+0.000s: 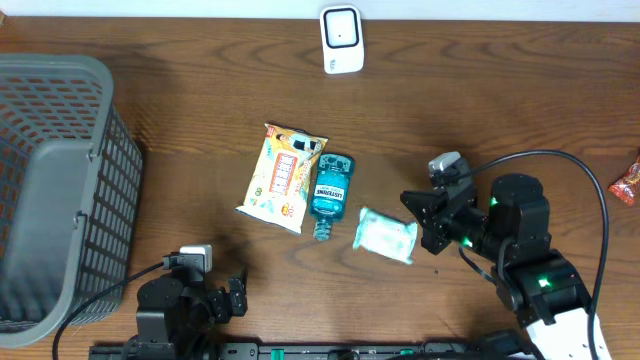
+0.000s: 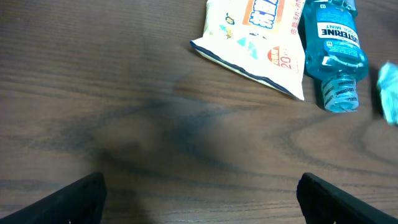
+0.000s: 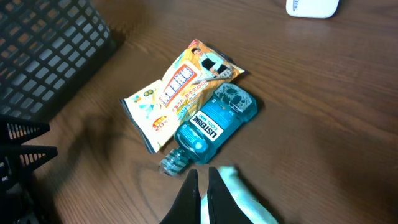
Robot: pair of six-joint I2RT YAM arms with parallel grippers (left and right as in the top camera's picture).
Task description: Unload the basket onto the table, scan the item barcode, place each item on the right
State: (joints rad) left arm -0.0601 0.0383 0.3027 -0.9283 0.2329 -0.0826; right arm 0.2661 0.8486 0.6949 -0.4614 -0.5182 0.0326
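**Presently, the right gripper [image 1: 413, 222] is held pinched shut high above the table near the teal packet [image 1: 386, 235]**

We are looking down on a dark wooden table [image 1: 200, 100] where three goods are lying in a loose row near the middle. A yellow snack bag [image 1: 283, 177] is lying flat on the left. A blue mouthwash bottle [image 1: 331, 190] is lying just beside it on its side, its cap pointing toward the arms. The teal packet is lying a little apart to the right, nearest the right arm.

From the right wrist we are seeing the two fingers [image 3: 188, 199] pressed together with only a thin slit between them, their tips over the near edge of the teal packet. They are held well above it, and nothing is showing between them.

The left gripper [image 1: 237, 297] is waiting low at the near edge with its jaws spread wide over bare wood, well apart from the goods.

A white scanner [image 1: 341, 40] is standing at the far edge, a grey mesh basket [image 1: 60, 190] is sitting on the left, and a small red wrapper [image 1: 627, 185] is lying at the far right.
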